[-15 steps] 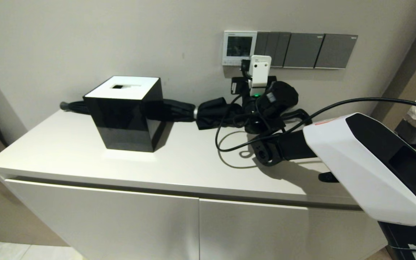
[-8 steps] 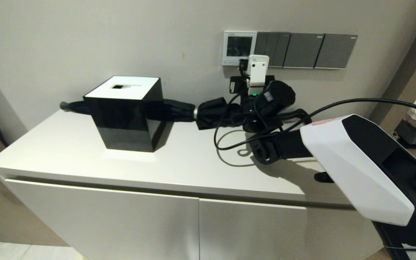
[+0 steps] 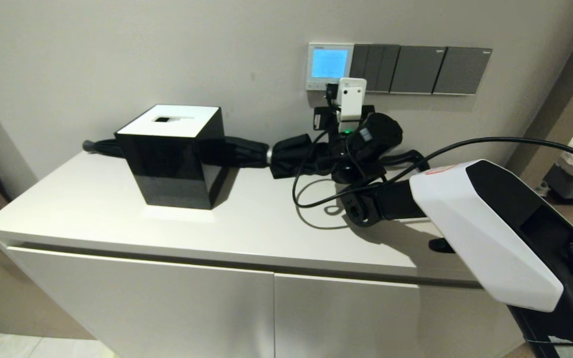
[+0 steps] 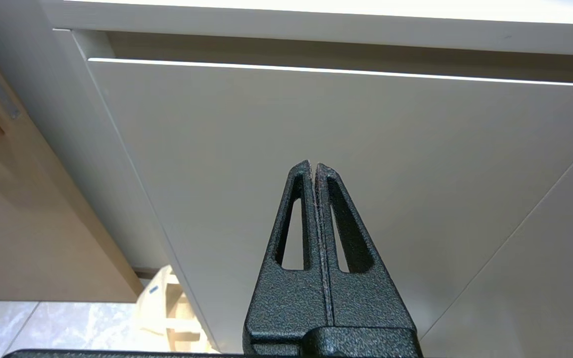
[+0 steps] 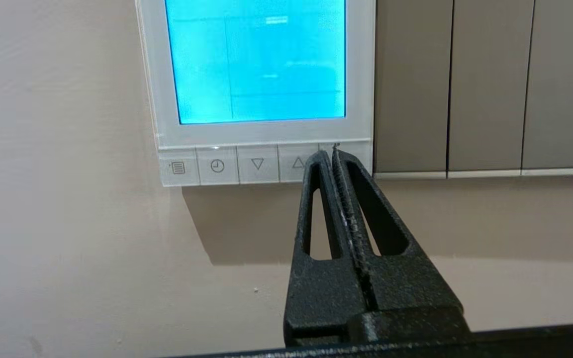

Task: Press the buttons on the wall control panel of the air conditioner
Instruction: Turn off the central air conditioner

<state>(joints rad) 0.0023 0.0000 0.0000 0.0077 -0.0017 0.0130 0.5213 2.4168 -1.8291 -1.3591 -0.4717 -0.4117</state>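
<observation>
Panel (image 3: 329, 65): on wall, twelve o'clock above our bench (image 3: 117, 209), screen lit.
Right claw (image 5: 334, 149): clenched, tips on rightmost of buttons (image 5: 256, 164).
Left claw (image 4: 314, 166): clenched, parked low.
Next: we judge back off, shift along.

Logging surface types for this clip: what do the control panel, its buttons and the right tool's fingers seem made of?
The control panel looks like glossy white plastic; its frame reflects light around a lit blue screen. The buttons look like matte pale plastic with printed grey icons. The right tool, shut at the rightmost key, has black fingers with a pebbled finish, possibly coated metal or printed plastic.
</observation>
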